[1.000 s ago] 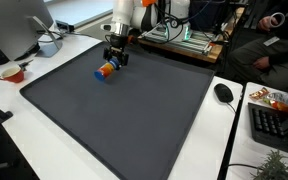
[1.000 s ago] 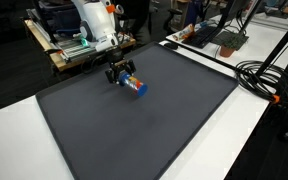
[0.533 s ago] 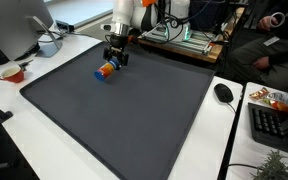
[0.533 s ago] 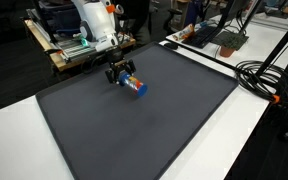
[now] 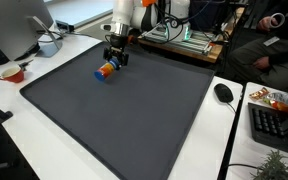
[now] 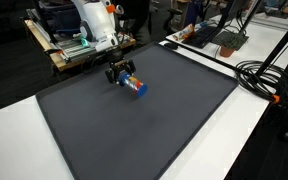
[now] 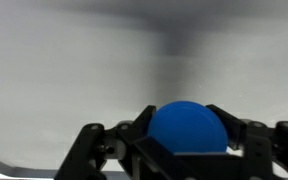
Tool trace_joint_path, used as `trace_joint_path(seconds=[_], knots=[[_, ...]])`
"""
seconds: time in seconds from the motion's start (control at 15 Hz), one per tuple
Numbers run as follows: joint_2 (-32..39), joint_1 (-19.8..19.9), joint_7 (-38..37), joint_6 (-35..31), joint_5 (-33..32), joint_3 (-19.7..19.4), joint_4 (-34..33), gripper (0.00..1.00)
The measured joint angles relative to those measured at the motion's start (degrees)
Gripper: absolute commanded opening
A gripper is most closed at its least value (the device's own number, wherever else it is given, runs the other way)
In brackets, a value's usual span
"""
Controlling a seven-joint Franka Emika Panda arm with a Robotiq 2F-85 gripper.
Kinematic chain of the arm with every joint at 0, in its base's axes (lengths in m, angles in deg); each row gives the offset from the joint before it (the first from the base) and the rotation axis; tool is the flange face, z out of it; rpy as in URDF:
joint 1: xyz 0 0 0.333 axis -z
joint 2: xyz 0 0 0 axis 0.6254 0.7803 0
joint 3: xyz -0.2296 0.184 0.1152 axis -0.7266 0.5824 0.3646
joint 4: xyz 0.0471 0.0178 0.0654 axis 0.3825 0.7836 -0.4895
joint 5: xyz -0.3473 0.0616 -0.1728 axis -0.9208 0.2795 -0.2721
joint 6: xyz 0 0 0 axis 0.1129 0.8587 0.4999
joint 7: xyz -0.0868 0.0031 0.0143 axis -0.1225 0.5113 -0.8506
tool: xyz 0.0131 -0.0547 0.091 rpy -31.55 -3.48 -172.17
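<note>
A blue and orange toy cylinder [image 5: 104, 70] is held tilted in my gripper over the dark grey mat [image 5: 134, 120], near the mat's far edge. It also shows in the other exterior view [image 6: 137, 87]. My gripper [image 5: 114, 63] points down at the cylinder's blue end in both exterior views [image 6: 124, 76]. In the wrist view the round blue end [image 7: 187, 122] fills the space between the two black fingers [image 7: 239, 130], which press against it on both sides. My gripper [image 7: 187, 135] is shut on it, low over the mat.
A white table surrounds the mat. On it are a red cup [image 5: 12, 73], a black mouse [image 5: 223, 92] and a keyboard [image 5: 272, 124]. Black cables [image 6: 264, 78] run beside the mat. An equipment cart [image 6: 74, 45] stands behind the arm.
</note>
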Motion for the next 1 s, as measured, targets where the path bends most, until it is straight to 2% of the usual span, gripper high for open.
trace_joint_path(seconds=[0.07,0.13,0.53,1.0], knots=[[0.0,0.0,0.0,0.0,0.0,0.0,0.0,0.56],[0.0,0.0,0.0,0.0,0.0,0.0,0.0,0.31],[0.82,-0.51,-0.05,0.0,0.37,0.0,-0.13,0.31],[3.13,-2.97,-0.04,0.0,3.41,-0.19,-1.22,0.31]])
